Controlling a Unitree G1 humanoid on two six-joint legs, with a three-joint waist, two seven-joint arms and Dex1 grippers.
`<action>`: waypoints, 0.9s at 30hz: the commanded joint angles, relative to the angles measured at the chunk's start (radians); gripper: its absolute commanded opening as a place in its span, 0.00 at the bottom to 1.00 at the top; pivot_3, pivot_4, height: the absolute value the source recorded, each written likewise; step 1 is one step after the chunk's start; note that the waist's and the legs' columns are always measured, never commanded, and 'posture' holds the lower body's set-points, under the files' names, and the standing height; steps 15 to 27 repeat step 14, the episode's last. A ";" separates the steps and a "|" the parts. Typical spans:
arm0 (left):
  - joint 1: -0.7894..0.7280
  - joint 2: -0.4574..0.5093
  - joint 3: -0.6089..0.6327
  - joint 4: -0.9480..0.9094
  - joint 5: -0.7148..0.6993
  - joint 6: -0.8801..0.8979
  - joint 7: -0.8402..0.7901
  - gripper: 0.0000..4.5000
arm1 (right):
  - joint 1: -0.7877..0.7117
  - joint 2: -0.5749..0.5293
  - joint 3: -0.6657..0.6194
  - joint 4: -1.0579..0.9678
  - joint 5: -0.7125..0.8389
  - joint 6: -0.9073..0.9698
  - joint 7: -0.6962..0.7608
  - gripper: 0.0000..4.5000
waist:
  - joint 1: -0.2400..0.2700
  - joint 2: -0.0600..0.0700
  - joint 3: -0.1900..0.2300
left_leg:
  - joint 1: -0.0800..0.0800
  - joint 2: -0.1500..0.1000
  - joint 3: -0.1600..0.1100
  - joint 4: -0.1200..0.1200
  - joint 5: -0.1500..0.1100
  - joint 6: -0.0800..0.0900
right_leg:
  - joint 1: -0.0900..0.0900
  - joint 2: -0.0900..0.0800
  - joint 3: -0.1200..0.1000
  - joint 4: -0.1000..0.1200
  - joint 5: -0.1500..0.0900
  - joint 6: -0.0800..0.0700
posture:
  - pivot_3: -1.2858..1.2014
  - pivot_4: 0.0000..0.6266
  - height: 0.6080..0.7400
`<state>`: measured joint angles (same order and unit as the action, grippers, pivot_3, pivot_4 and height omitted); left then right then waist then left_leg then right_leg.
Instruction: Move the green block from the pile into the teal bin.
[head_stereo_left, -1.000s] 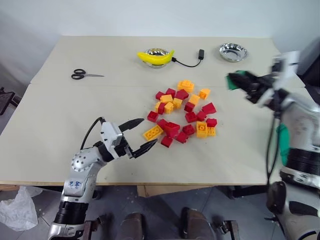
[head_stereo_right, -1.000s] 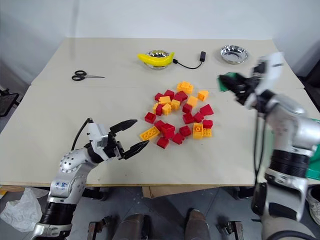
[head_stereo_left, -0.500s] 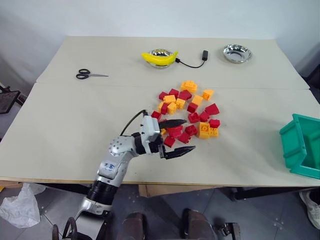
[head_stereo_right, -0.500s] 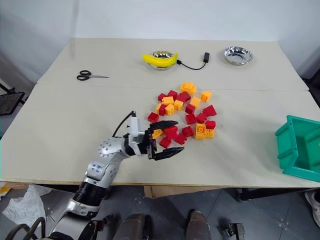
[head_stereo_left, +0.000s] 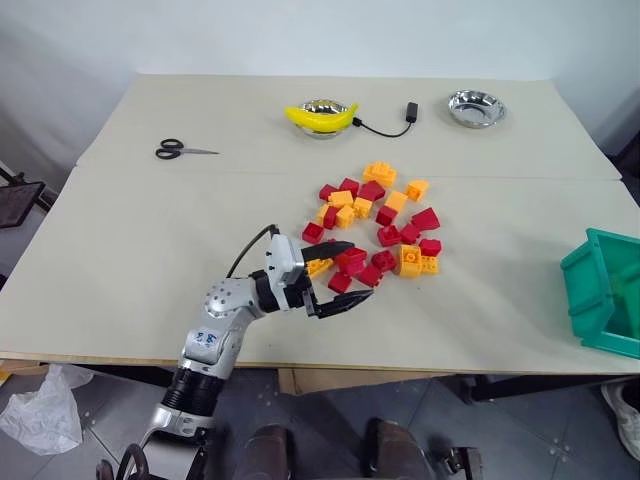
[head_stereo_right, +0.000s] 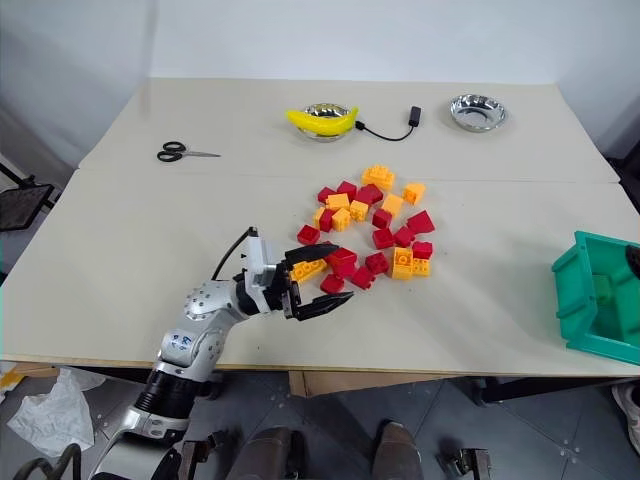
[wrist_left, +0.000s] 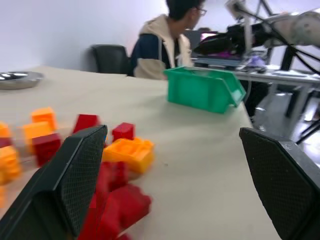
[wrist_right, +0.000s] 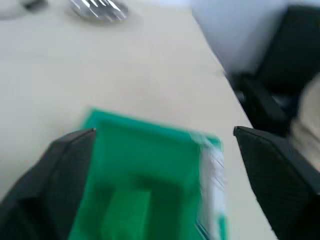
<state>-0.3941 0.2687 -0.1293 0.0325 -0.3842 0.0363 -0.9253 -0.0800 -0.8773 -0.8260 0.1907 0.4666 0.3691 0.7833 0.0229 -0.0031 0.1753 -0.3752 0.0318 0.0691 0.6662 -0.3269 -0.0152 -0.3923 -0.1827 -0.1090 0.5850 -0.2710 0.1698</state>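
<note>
Head pair overlooks table (head_stereo_left: 150, 250); wrists view close.

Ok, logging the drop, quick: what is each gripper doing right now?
Left gripper: open, empty, beside the pile of red and orange-yellow plastic bricks.
Right gripper: open, empty, above the teal plastic bin.

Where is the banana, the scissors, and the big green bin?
banana (head_stereo_left: 321, 117): left eye view, middle of its yellow curve.
scissors (head_stereo_left: 170, 151): left eye view, at the black handles.
green bin (head_stereo_right: 567, 288): right eye view, on its near left wall.
</note>
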 joint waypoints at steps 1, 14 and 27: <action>0.043 0.068 0.074 -0.013 0.041 -0.063 0.027 1.00 | -0.015 0.054 0.074 -0.196 0.114 -0.054 0.110 0.99 | -0.006 0.000 0.000 | 0.000 0.000 0.000 0.000 0.000 0.000 | 0.000 0.000 0.000 0.000 0.000 0.000 | 0.52 0.24 1.00; 0.308 0.257 0.339 -0.056 0.084 -0.138 0.164 1.00 | 0.055 0.254 0.469 -0.224 0.012 -0.350 0.273 0.99 | 0.002 -0.002 0.001 | 0.000 0.000 -0.002 0.001 -0.002 0.001 | 0.001 -0.001 -0.001 0.000 0.000 0.000 | 0.52 0.24 1.00; 0.308 0.257 0.339 -0.056 0.084 -0.138 0.164 1.00 | 0.055 0.254 0.469 -0.224 0.012 -0.350 0.273 0.99 | 0.002 -0.002 0.001 | 0.000 0.000 -0.002 0.001 -0.002 0.001 | 0.001 -0.001 -0.001 0.000 0.000 0.000 | 0.52 0.24 1.00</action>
